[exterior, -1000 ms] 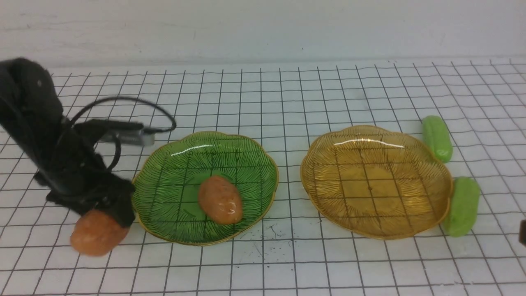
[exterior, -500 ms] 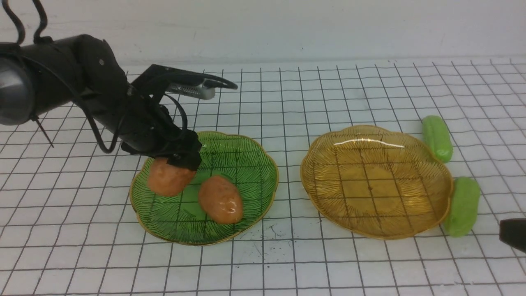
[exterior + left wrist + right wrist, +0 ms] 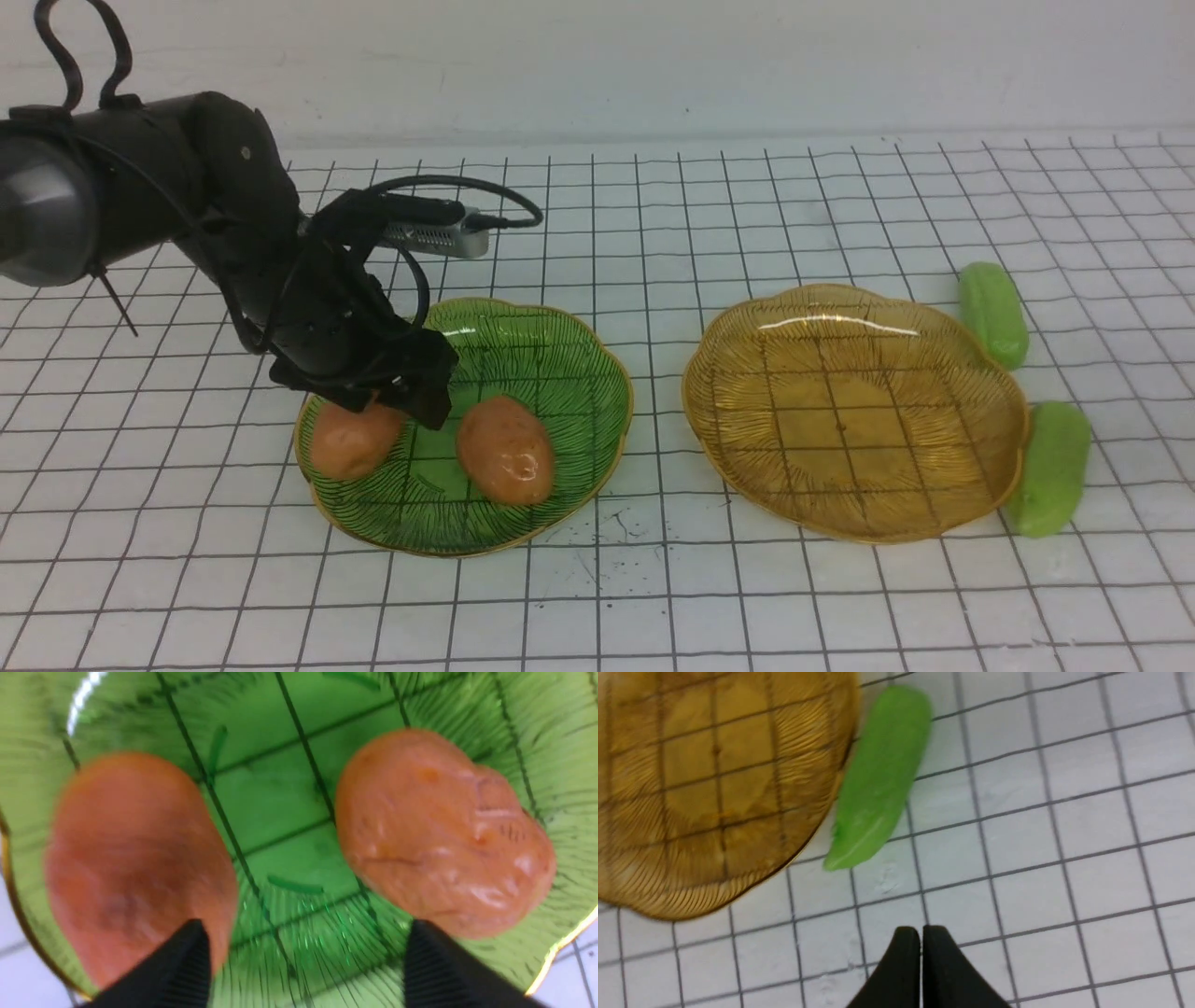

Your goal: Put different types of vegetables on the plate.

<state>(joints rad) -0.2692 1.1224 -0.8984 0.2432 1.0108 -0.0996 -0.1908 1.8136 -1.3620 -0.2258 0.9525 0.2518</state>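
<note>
Two orange-brown potatoes [image 3: 353, 441] [image 3: 507, 451] lie in the green plate [image 3: 560, 345], one at its left rim, one near the middle. My left gripper [image 3: 392, 406] hangs low just above the left potato [image 3: 135, 858], open. Between its fingers only the green plate [image 3: 280, 728] shows, and the other potato [image 3: 439, 830] lies off to one side. Two light-green cucumbers [image 3: 993, 314] [image 3: 1050, 467] lie on the table against the right rim of the bare amber plate [image 3: 854, 411]. My right gripper [image 3: 920, 938] is shut with nothing in it, over the table near one cucumber [image 3: 878, 774].
The table is a white sheet with a black grid [image 3: 653, 597], with a white wall behind it. The left arm's cable and wrist camera [image 3: 439, 233] stick out above the green plate's back edge. The amber plate [image 3: 691, 788] fills one side of the right wrist view.
The left arm carried a potato from the table left of the green plate onto the plate, lowered it and let it go. The right gripper's tip has left the front view.
</note>
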